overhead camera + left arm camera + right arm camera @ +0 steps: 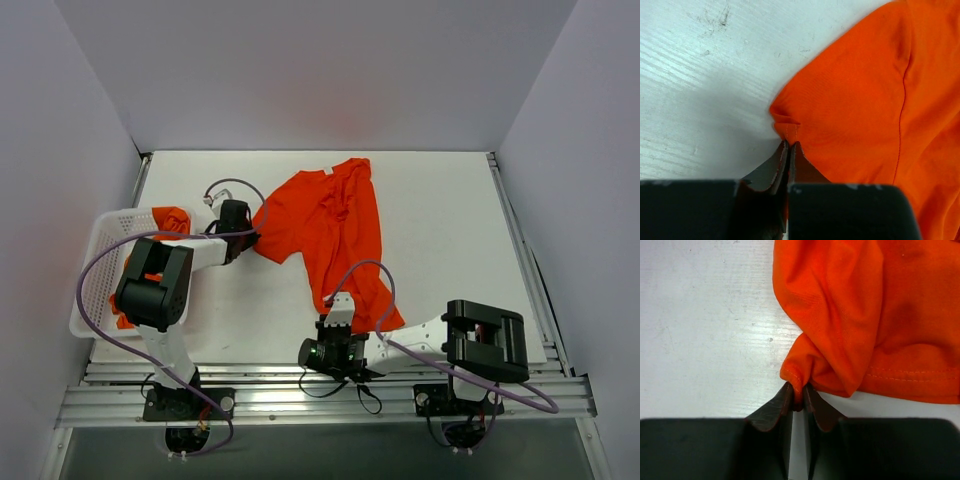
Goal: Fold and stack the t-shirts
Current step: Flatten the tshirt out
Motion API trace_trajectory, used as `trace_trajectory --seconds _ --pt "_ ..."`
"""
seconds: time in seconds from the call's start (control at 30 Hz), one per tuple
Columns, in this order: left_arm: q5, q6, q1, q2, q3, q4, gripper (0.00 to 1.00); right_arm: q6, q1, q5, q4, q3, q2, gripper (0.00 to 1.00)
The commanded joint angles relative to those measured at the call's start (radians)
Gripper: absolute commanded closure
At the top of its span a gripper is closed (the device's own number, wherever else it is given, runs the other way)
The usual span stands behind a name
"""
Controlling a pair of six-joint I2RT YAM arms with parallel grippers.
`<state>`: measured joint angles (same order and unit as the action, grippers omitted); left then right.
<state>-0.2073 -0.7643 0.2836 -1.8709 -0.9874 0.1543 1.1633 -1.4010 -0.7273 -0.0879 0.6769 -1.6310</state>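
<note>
Pinching a stitched corner of the orange t-shirt (325, 225) with the left gripper (789, 145), shut tight on the fabric, just beside the white perforated basket (90, 250) near the table's (450, 220) left edge. Gripping a bunched hem corner of the same shirt with the right gripper (797, 390), closed down on the cloth, close to the front edge. Lying rumpled and partly spread across the middle of the table, reaching from one grip to the other. Showing also a second orange t-shirt (172, 220) heaped in the basket.

My left claw (789, 144), stretched far, pinches the t-shirt (320, 220); my right claw (797, 389), near, pinches it too.
</note>
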Motion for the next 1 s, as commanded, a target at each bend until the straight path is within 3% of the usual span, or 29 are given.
trace_trajectory --seconds 0.0,0.1,0.2,0.33,0.53,0.73,0.87,0.97 --pt "-0.003 0.026 -0.015 0.027 0.023 -0.025 0.98 0.033 0.005 0.097 0.043 -0.033 -0.027 0.97" --pt "-0.004 0.028 -0.018 0.042 0.023 -0.038 0.98 0.033 0.005 0.068 0.083 -0.030 0.017 1.00" --pt "-0.027 0.031 -0.017 0.125 0.045 -0.073 0.98 0.030 -0.004 -0.007 0.285 0.048 0.109 1.00" --pt "-0.079 0.045 -0.004 0.374 0.046 -0.201 0.98 0.016 -0.006 -0.222 0.648 0.264 0.278 1.00" --pt "-0.153 0.102 0.031 0.732 -0.045 -0.445 0.98 -0.059 0.014 -0.435 0.907 0.486 0.514 1.00" --pt "-0.126 0.167 0.061 0.950 -0.212 -0.674 0.98 -0.312 0.017 -0.540 0.923 0.706 0.654 1.00" --pt "-0.084 0.209 0.075 1.029 -0.379 -0.812 0.98 -0.588 0.014 -0.497 0.749 0.765 0.766 1.00" --pt "-0.015 0.243 0.078 1.046 -0.596 -0.887 0.98 -0.747 0.017 -0.422 0.624 0.819 0.868 1.00"
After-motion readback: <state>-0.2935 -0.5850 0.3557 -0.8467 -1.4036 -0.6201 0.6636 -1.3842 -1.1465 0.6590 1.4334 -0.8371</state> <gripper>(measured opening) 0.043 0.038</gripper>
